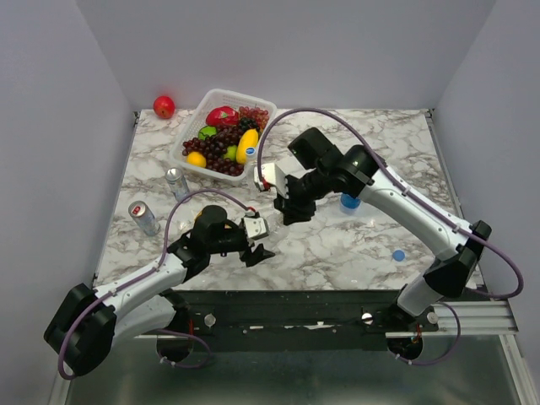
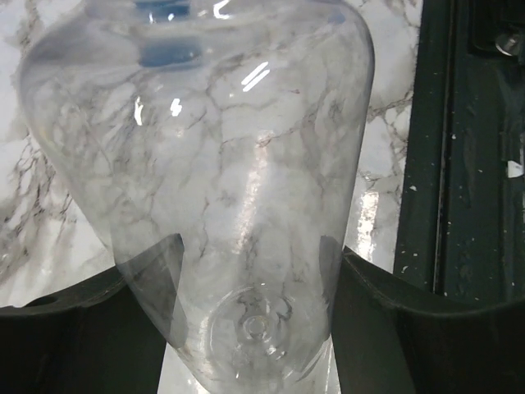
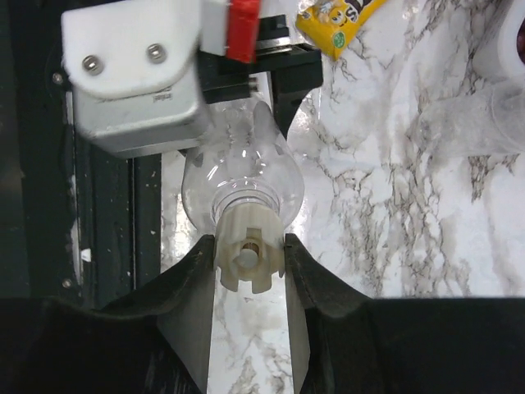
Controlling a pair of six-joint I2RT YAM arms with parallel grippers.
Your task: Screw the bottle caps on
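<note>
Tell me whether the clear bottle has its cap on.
On: pale cap sits on the clear bottle neck; tightness, cannot tell.

I work in a lab test cell, not a home — plain grey walls (image 1: 295,51) box in the one marble-patterned table (image 1: 354,253) under my left pincer (image 1: 257,251) and right pincer (image 1: 291,215). Behind both pincers, my arms are bolted to a black metal frame (image 1: 287,308) with a bare aluminium rail (image 1: 472,319). Beyond the pincers stands a white basket (image 1: 180,150) of fruit — and off to their left, two cans (image 1: 176,182).
</note>
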